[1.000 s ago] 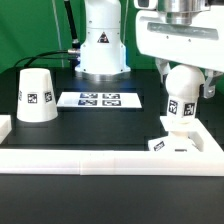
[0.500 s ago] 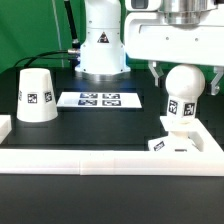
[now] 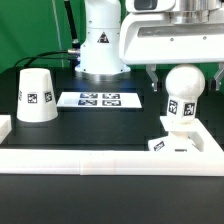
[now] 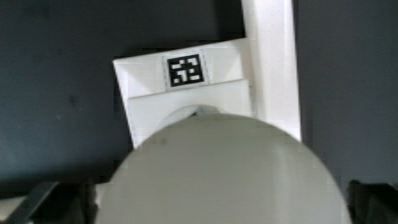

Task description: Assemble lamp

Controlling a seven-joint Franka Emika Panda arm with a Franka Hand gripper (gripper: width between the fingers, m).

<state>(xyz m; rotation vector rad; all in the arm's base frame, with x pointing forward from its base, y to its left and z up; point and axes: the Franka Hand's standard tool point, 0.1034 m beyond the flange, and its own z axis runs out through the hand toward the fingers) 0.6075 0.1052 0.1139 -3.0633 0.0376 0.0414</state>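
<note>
The bulb (image 3: 183, 92) stands upright on the square base (image 3: 176, 141) at the exterior view's right, its round head up and a tag on its stem. My gripper (image 3: 183, 78) is above and around the bulb's head, open, with one finger apart on each side and holding nothing. In the wrist view the bulb's head (image 4: 214, 165) fills the near part and hides most of the base (image 4: 178, 85), whose tag shows. The dark fingers (image 4: 43, 203) sit at the picture's corners, clear of the bulb. The cone shade (image 3: 37, 96) stands alone on the table at the exterior view's left.
The marker board (image 3: 100, 99) lies flat between the shade and the bulb. A white raised wall (image 3: 100, 160) runs along the table's front and up both sides; the base sits against its right corner (image 4: 270, 60). The arm's white base (image 3: 102, 45) stands behind.
My gripper has stayed open and at the same height. The fingers have stayed apart on each side of the head. The bulb stays upright on the base.
</note>
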